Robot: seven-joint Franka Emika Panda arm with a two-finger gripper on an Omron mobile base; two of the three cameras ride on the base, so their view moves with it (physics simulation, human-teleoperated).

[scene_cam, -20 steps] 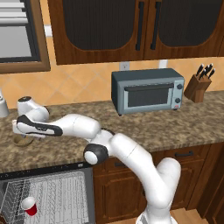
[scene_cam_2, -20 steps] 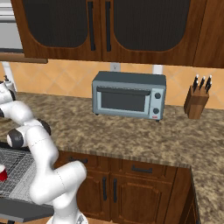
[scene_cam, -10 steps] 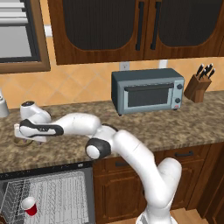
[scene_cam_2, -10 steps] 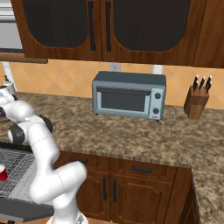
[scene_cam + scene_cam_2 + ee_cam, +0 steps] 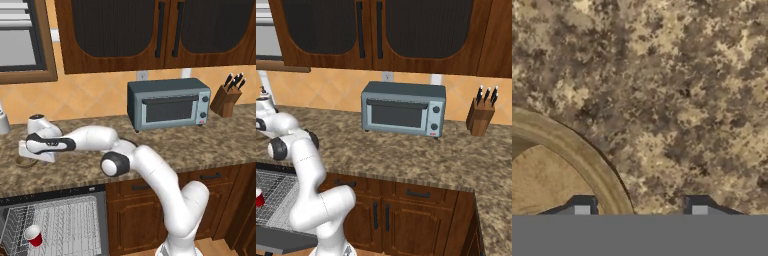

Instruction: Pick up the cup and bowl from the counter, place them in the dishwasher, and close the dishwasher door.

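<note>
Bowl fills the lower left of the hand view, a tan-brown round rim curving up and over toward the right, resting upright on the speckled counter. The gripper has one finger tip over the inside of the bowl and the other outside on the granite, so the rim's wall lies between them; the jaws stand at a middling gap, and I cannot tell whether they press the wall yet.

From the left base view the arm stretches far left across the counter, hand low over the worktop, and only a sliver of the bowl peeps out under it near the left edge. That view shows the dishwasher open below, wire rack exposed, with the red cup lying tilted in the rack at near left, its white mouth facing up and to the left.

The right base view gives the toaster oven and knife block against the far wall, the arm's elbow at left, and a red edge of the cup at the left border, on the rack
</note>
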